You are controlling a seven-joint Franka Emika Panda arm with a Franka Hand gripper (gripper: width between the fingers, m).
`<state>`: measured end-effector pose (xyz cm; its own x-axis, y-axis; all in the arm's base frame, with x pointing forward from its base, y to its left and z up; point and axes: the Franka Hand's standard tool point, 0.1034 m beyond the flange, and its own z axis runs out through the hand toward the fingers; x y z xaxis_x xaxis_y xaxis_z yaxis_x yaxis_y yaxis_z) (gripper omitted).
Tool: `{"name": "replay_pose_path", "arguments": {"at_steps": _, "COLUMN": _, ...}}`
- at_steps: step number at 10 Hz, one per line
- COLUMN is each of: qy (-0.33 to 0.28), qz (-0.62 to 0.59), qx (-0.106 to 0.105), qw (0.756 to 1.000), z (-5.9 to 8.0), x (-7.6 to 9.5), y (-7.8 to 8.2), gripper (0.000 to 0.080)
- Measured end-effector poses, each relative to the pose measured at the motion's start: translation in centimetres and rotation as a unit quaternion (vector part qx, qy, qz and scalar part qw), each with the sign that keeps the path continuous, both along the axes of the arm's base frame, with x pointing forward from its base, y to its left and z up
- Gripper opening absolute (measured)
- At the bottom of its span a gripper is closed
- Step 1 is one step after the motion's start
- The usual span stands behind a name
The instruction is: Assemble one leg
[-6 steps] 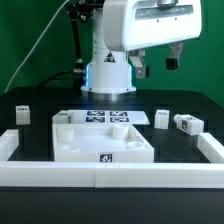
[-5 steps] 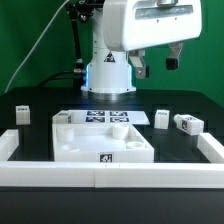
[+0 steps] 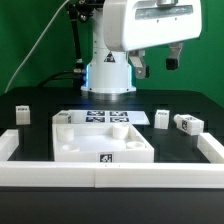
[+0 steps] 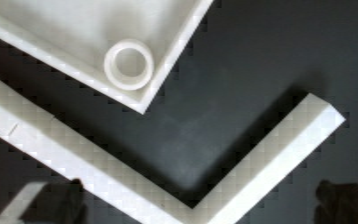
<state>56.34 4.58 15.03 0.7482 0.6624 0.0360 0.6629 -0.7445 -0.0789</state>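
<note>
Several small white legs with tags lie on the black table in the exterior view: one at the far left, one behind the tabletop's back left corner, and two at the right. The large white square tabletop piece sits in the middle. My gripper hangs high above the table, right of the middle, open and empty. In the wrist view the gripper is open, with a dark fingertip at each side. That view shows a tabletop corner with a round hole. No leg shows there.
A white wall runs along the front, with side arms running back at left and right; its corner shows in the wrist view. The marker board lies behind the tabletop. The robot base stands at the back.
</note>
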Motion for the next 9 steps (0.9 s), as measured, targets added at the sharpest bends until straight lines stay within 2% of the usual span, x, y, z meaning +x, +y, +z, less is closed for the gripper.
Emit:
{"name": "replay_pose_path", "arguments": {"at_steps": 2, "qy": -0.016, "qz": 0.051, "qx": -0.003, "qw": 0.999, "z": -0.5, "x": -0.4, "y": -0.2, "gripper": 0.0649}}
{"name": "replay_pose_path", "arguments": {"at_steps": 4, "qy": -0.015, "qz": 0.136, "qx": -0.010, "qw": 0.990, "z": -2.0, "x": -2.2, "y": -1.2, "gripper": 0.0649}}
{"name": "replay_pose_path", "arguments": {"at_steps": 6, "qy": -0.004, "qz": 0.209, "qx": -0.039, "qw": 0.977, "z": -3.7, "x": -2.9, "y": -2.3, "gripper": 0.0649}}
{"name": "replay_pose_path", "arguments": {"at_steps": 7, "qy": 0.001, "qz": 0.209, "qx": -0.043, "qw": 0.977, "z": -4.2, "x": -3.1, "y": -2.9, "gripper": 0.0649}}
{"name": "replay_pose_path", "arguments": {"at_steps": 9, "qy": 0.001, "qz": 0.207, "qx": -0.042, "qw": 0.977, "z": -4.2, "x": -3.1, "y": -2.9, "gripper": 0.0649}}
